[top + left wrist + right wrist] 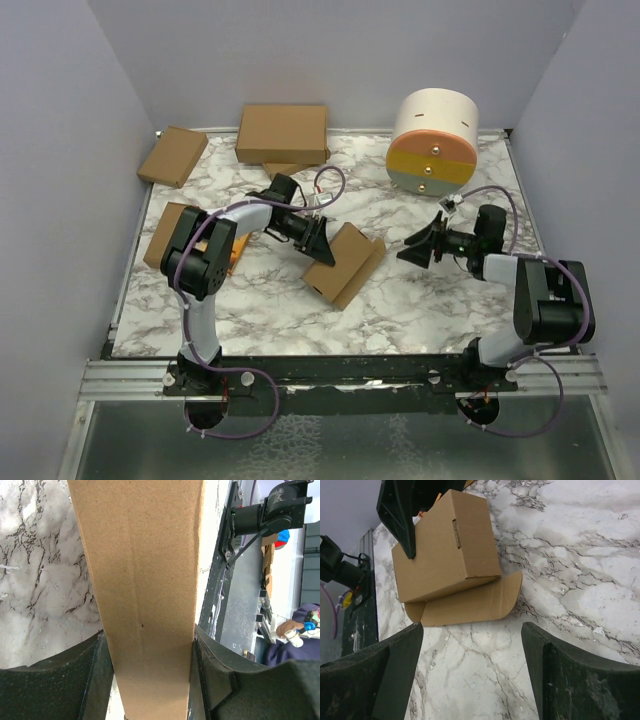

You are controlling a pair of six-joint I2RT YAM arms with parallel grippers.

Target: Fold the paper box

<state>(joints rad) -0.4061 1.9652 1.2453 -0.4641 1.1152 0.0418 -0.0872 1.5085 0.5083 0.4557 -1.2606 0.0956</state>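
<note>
The paper box (345,265) lies mid-surface, long axis running near-left to far-right. The left pincer (318,238) grips its far-left edge, closed on the cardboard. The right pincer (425,245) is spread wide and empty, facing the box's loose flap from the right, apart.

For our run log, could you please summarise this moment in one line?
step: fold box | left gripper: clamped on box | right gripper: open, apart from box, facing it | flap: sticking out from box, unfolded
</note>
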